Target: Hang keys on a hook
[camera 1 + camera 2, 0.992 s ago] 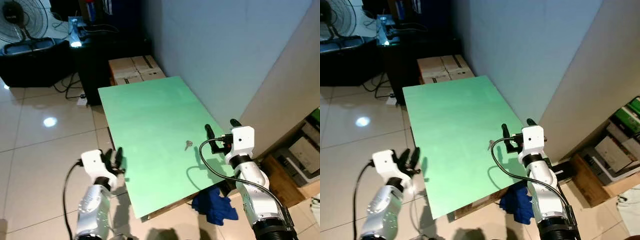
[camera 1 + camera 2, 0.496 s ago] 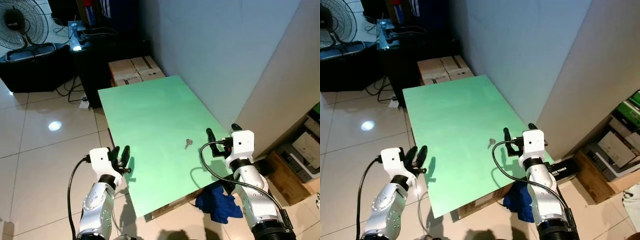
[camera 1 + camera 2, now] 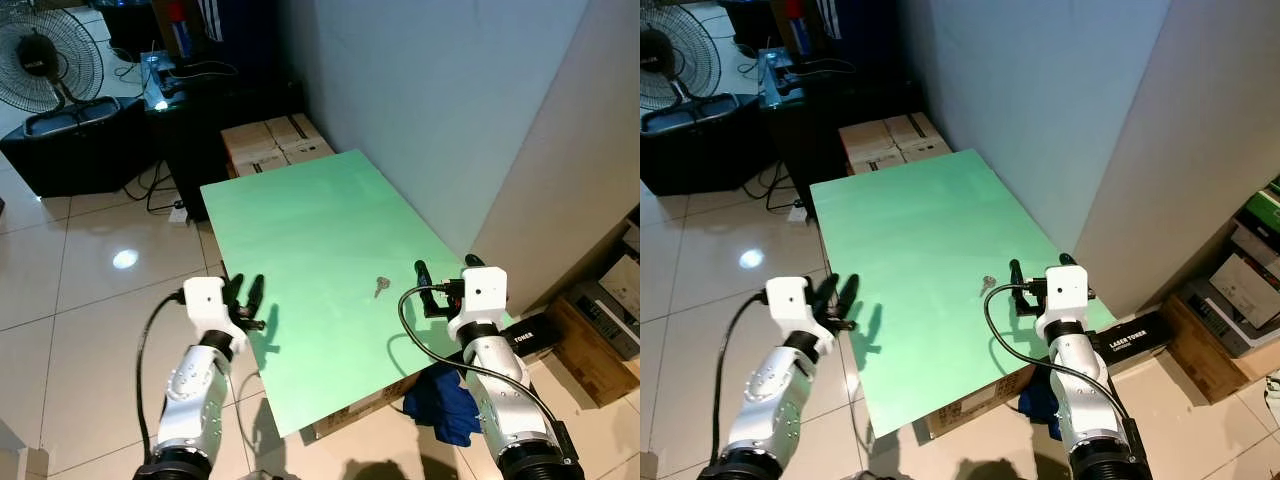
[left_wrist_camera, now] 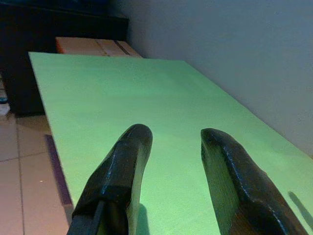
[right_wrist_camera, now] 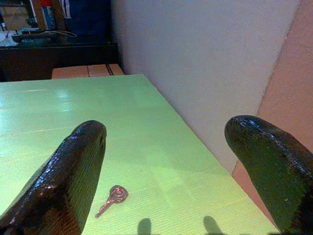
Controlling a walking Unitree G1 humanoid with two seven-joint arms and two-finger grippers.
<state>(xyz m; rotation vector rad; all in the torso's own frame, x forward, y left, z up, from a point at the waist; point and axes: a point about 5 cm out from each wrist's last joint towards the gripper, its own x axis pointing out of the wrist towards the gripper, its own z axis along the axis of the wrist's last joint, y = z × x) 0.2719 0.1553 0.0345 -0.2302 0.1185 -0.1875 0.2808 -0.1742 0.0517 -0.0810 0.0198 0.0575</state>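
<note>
text: "LASER TONER" in white letters | on: black box (image 3: 1128,339) lying on the floor | place: just off the near right corner of the green board (image 3: 920,250) | other print: labels on far cartons and shelf boxes too small to read

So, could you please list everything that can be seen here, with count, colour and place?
key: one, metallic, lying on the green board, near its right side.
green board: one, light green, flat, beside the wall.
cardboard boxes: several, tan, on the floor at the board's far end.
fan: one, black, far left on a black box.
blue cloth: one, dark blue, on the floor under the board's near right corner.
toner box: one, black, on the floor at right.
left gripper: fingers open, at the board's left edge.
right gripper: fingers wide open, pointing toward the board's far end.
</note>
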